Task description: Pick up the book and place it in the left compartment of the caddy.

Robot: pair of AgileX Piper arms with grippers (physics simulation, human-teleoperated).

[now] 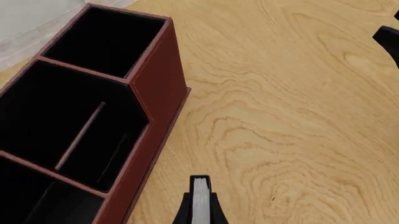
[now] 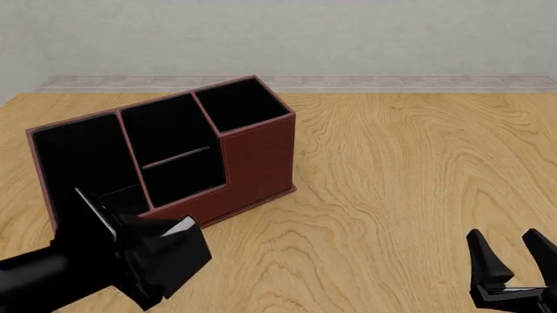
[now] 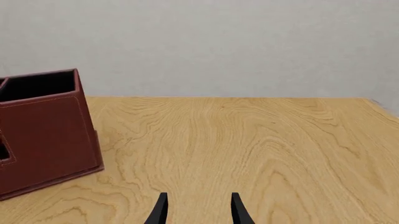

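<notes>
My left gripper (image 1: 199,213) is shut on the book (image 1: 199,193), whose white page edges show between the black fingers. In the front view the left gripper (image 2: 169,244) holds the book (image 2: 181,227) above the table, just in front of the caddy (image 2: 257,156). The reddish-brown caddy has a black interior. Its left compartment (image 2: 78,156) is the wide end section, and it also shows in the left wrist view (image 1: 31,200). My right gripper (image 2: 513,261) is open and empty near the front right of the table; it also shows in the right wrist view (image 3: 198,207).
The caddy's middle section with a shelf divider (image 2: 174,153) and its small square end section (image 2: 239,104) lie right of the left compartment. Bare wooden table (image 2: 400,176) stretches to the right. A grey wall stands behind the table.
</notes>
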